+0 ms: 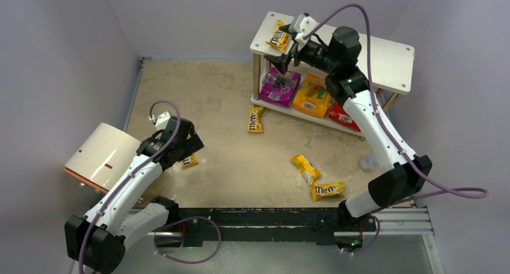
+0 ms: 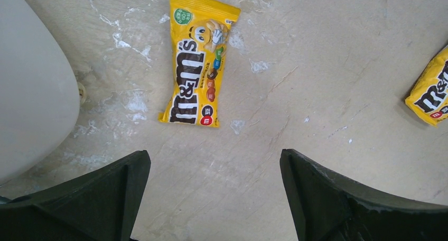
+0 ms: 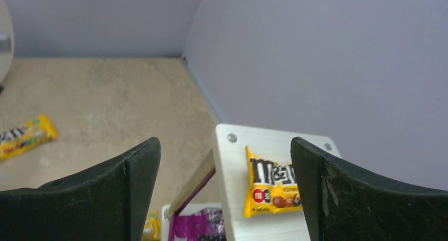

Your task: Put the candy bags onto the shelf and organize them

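Left tool [image 2: 214,156], spread and empty, is hovering just short of the yellow packet [image 2: 196,61], which is lying lengthwise ahead, slightly left of centre.

The shelf [image 1: 391,60] is pale whitish. On its top board, the M&M's packet [image 3: 272,188] is yellow with brown lettering — under that board, a purple pouch [image 1: 278,86], an orange pouch [image 1: 311,97], a red pouch [image 1: 341,115].

A: Where is the left hand [image 2: 214,159]?
B: Low, pointing down, spread wide, holding nothing.
A: And the right hand [image 3: 224,146]?
B: Raised high, reaching far forward, also spread wide, empty.
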You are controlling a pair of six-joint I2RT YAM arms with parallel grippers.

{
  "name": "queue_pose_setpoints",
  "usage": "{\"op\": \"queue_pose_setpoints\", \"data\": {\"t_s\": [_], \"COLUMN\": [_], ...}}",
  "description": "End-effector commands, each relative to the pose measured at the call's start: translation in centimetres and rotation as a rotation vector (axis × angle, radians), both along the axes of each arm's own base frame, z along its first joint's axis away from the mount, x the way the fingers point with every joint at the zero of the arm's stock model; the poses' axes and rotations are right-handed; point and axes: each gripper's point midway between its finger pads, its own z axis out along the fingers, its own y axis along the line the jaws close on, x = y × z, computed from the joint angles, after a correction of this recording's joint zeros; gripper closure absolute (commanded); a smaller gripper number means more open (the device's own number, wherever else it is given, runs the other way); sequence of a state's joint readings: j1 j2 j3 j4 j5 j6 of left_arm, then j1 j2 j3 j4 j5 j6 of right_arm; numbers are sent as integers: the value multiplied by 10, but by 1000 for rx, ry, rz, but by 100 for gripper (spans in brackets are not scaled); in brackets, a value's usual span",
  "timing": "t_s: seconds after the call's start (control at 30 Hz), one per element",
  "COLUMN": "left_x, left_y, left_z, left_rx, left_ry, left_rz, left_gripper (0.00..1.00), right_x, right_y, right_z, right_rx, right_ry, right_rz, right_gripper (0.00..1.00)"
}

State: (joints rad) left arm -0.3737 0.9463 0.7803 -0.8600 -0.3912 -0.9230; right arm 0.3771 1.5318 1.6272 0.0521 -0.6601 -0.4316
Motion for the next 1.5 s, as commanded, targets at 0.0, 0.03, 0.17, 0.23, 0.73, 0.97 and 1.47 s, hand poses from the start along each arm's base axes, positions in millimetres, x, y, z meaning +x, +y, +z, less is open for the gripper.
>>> {"op": "queue_pose_setpoints", "data": {"t_s": [0.0, 0.03, 0.17, 0.23, 0.73, 0.97, 1.47], "left_x": [14, 15, 19, 21, 22, 18, 47], "left_y": [-7, -7, -7, -7, -1, 4, 0], "left_z": [8, 8, 8, 8, -10, -12, -15], "left_rx": [-9, -8, 4, 10, 61, 74, 82], "left_ry": [-32, -28, -18, -12, 65, 76, 30], "left_rz": [-33, -33, -23, -21, -1, 22, 57], "left_gripper": [0, 0, 0, 0, 0, 0, 7], "right_x": [6, 16, 52, 63, 96, 98, 56], "right_y": [-13, -17, -28, -24, -16, -22, -57], "right_z": [61, 62, 53, 40, -34, -47, 96], "right_rx": [236, 261, 295, 274, 237, 246, 499], "right_ry": [2, 39, 142, 198, 459, 517, 205], "right_rz": [-118, -166, -307, -305, -263, -293, -338], "right_gripper": [9, 11, 14, 15, 44, 26, 1]}}
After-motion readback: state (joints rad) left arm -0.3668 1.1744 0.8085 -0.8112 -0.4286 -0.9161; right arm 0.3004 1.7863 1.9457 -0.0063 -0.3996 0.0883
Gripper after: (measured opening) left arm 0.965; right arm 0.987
